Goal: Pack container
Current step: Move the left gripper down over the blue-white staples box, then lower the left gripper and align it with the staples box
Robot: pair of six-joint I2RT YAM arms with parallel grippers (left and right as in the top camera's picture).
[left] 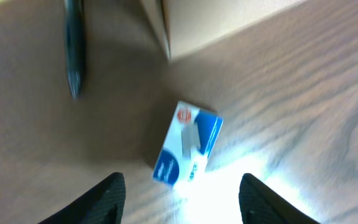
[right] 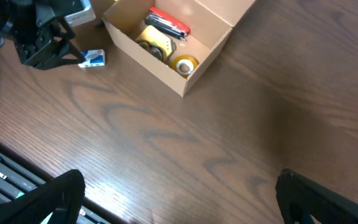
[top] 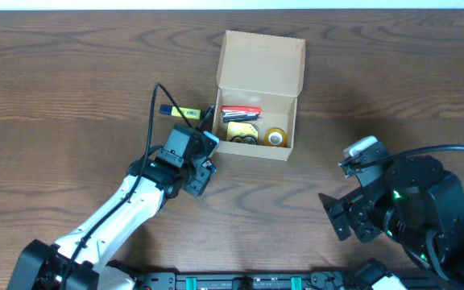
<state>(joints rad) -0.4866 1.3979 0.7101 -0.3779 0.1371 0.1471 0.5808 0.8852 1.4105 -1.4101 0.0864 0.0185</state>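
The container (top: 258, 89), a tan cardboard box with its flap lid open, stands at the table's middle back. It holds a red tool (top: 240, 112), a yellow tape roll (top: 276, 137) and other small items. A small blue and white box (left: 188, 144) lies flat on the table just outside the container's near left corner (right: 93, 58). My left gripper (left: 182, 205) hovers over it, open, with nothing between the fingers. My right gripper (right: 179, 199) is open and empty above bare table at the front right (top: 338, 216).
A dark pen (left: 73, 50) lies left of the container; from overhead a yellow and blue object shows beside it. The left arm's black cable (top: 153, 121) loops above it. A rail (right: 5, 177) runs along the table's front edge.
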